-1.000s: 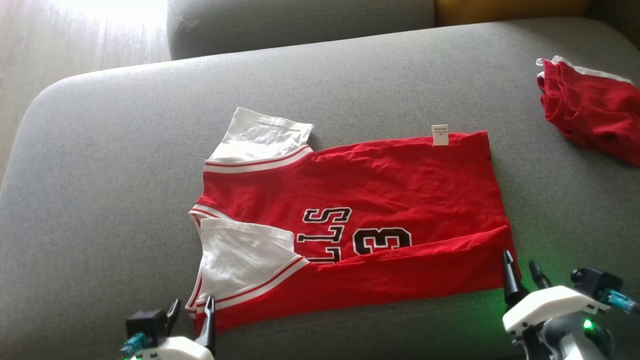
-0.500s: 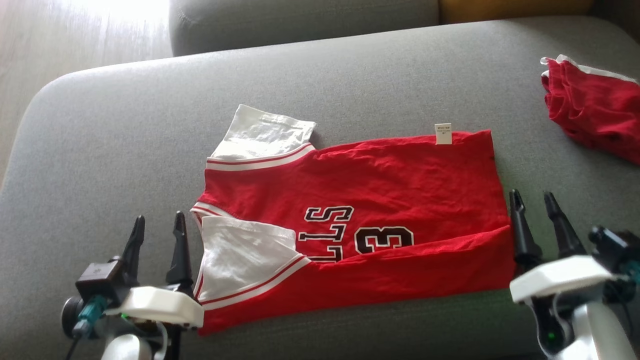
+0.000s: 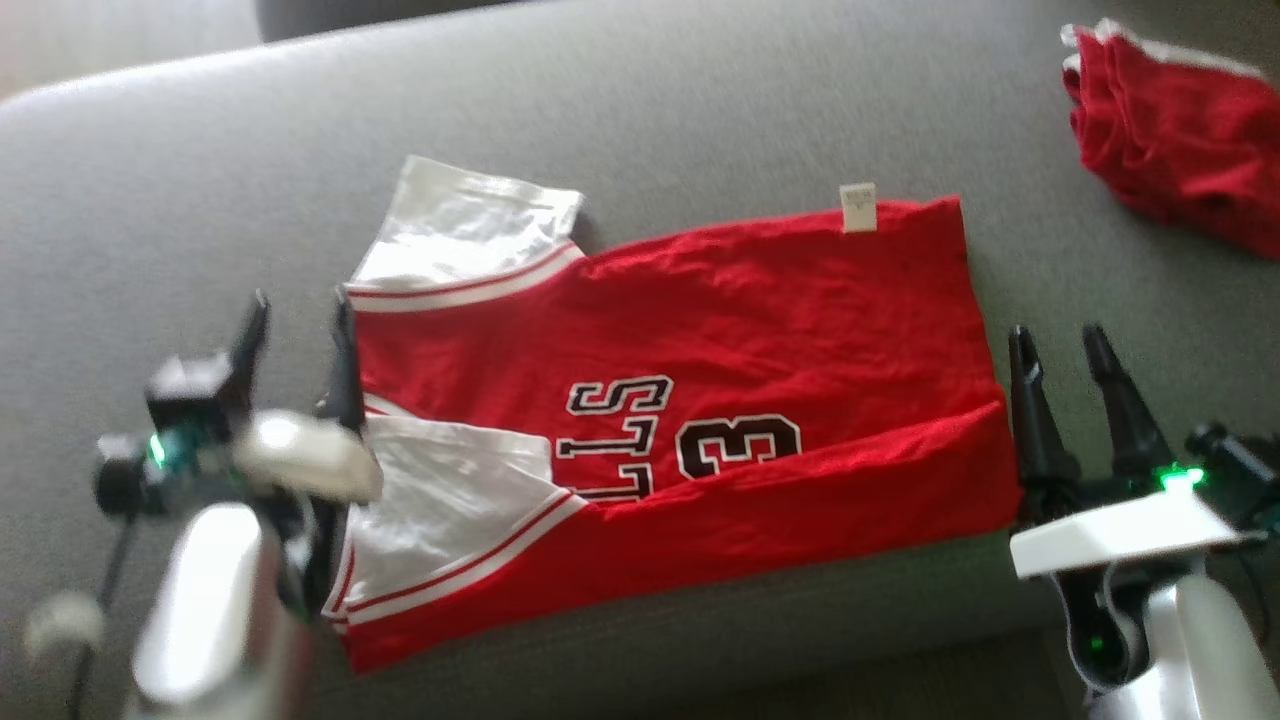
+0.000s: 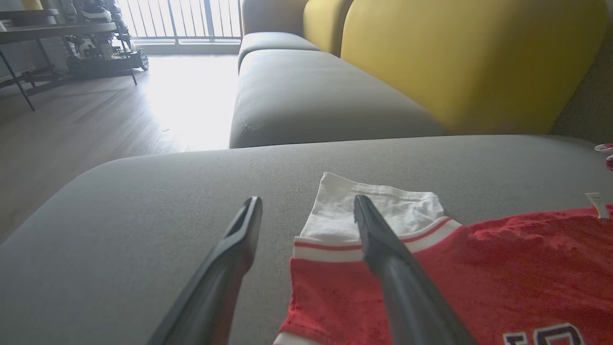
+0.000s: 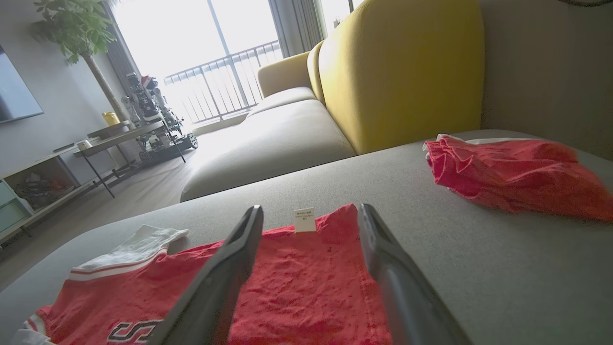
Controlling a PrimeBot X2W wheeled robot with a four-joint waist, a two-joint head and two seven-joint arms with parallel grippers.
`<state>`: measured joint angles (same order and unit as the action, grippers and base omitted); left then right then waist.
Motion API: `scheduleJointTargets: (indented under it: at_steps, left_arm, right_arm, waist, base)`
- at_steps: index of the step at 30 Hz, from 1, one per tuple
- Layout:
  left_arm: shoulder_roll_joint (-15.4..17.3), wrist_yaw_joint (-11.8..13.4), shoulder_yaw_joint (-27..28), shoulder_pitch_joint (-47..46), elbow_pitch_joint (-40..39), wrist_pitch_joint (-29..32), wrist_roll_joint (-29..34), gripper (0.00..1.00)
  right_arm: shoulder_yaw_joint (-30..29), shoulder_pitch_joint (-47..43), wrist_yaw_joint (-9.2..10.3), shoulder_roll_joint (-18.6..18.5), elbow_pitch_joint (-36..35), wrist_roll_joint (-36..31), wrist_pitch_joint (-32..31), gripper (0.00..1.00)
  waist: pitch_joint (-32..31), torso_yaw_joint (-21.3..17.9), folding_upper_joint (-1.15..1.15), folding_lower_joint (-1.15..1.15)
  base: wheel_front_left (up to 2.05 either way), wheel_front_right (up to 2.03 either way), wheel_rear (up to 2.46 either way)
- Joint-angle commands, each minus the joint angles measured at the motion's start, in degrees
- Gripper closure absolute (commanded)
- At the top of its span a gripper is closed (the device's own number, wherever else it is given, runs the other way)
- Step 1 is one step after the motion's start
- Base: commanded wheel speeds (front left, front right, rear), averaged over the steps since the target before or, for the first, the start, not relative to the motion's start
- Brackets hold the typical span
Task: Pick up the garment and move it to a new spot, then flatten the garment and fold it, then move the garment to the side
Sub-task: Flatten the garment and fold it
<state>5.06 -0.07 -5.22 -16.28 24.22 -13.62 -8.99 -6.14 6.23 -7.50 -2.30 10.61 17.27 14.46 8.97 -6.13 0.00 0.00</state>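
Note:
A red jersey [image 3: 700,350] with white sleeves and black lettering lies flat on the grey sofa seat [image 3: 650,110], its near long edge folded over. My left gripper [image 3: 297,308] hovers open at the jersey's left edge by the collar and white sleeve [image 4: 383,211]. My right gripper [image 3: 1058,338] is open just off the jersey's right hem. In the right wrist view its fingers frame the hem corner and white tag [image 5: 305,219]. Neither gripper holds anything.
A second crumpled red garment [image 3: 1170,130] lies at the far right of the seat [image 5: 517,172]. Yellow back cushions [image 4: 455,57] rise behind the sofa. Wooden floor and a table [image 5: 119,139] lie beyond the seat's left end.
Both grippers have risen from the jersey's near edge and moved farther along its sides, open and empty. The head camera has tilted, shifting the whole scene up.

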Motion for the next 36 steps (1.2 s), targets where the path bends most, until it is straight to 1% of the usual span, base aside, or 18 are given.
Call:
scheduleJointTargets:
  at_steps: [1,6,10,14,19,26,30,31,32,33,36]
  left_arm:
    - [2.35,-0.42,1.69,-5.26,-0.45,1.20,0.90,0.00]
    - [5.85,-0.74,1.35,-15.22,4.22,7.35,2.28,0.00]
    - [8.27,-0.76,0.70,-22.38,7.81,10.72,3.78,0.00]
    - [9.90,-1.71,-0.90,-28.42,11.94,13.18,5.30,0.00]
    - [11.48,-2.61,-3.05,-33.94,16.90,14.84,7.26,0.00]
    - [13.15,-1.65,-4.76,-38.76,23.15,15.71,9.28,0.00]
    - [13.36,-2.03,-5.32,-39.97,25.29,15.55,9.37,0.00]
    - [13.39,-2.30,-5.53,-40.29,26.05,15.62,9.35,0.13]
    - [13.41,-2.53,-5.73,-40.57,26.74,15.59,9.31,0.61]
    - [13.35,-2.72,-6.00,-40.78,27.37,15.43,9.33,1.00]
    - [12.68,-2.87,-6.66,-41.01,28.88,14.74,9.25,1.00]
  right_arm:
    - [1.97,3.18,0.01,-0.58,-3.03,0.57,0.53,0.00]
    - [2.84,5.37,0.01,-0.58,-7.11,2.03,0.53,0.00]
    - [4.11,6.80,0.01,-0.58,-10.33,3.65,0.53,0.00]
    - [5.73,7.87,0.01,-0.58,-12.25,4.06,0.53,0.00]
    - [7.28,9.03,0.01,-0.58,-12.89,5.03,0.53,0.00]
    - [8.01,9.03,0.01,-0.58,-11.67,5.84,0.53,0.00]
    - [7.90,9.07,0.01,-0.58,-11.11,5.79,0.53,0.00]
    - [7.85,9.11,0.01,-0.58,-10.95,5.75,0.53,0.00]
    - [7.76,9.15,0.01,-0.58,-10.81,5.72,0.53,0.00]
    - [7.61,9.20,0.01,-0.58,-10.68,5.68,0.53,0.00]
    - [6.97,9.25,0.01,-0.58,-10.24,5.44,0.53,0.00]
  waist:
    - [3.71,-2.30,0.00,0.00]
    - [9.66,-4.94,0.00,0.00]
    - [14.18,-6.54,0.00,0.00]
    - [17.46,-7.67,0.00,0.00]
    - [19.66,-8.95,0.00,0.00]
    - [20.85,-9.98,0.00,0.00]
    - [21.04,-10.26,0.00,0.00]
    - [21.05,-10.32,0.00,0.00]
    - [21.03,-10.34,0.00,0.00]
    - [20.98,-10.31,0.00,0.00]
    - [20.55,-9.89,0.00,0.00]
  base:
    - [0.00,0.00,0.00]
    - [0.00,0.00,0.00]
    - [0.00,0.00,0.00]
    - [0.00,0.00,0.00]
    - [0.00,0.00,0.00]
    - [0.00,0.00,0.00]
    - [0.00,0.00,0.00]
    - [0.00,0.00,0.00]
    - [0.00,0.00,0.00]
    - [0.00,0.00,0.00]
    - [0.00,0.00,0.00]
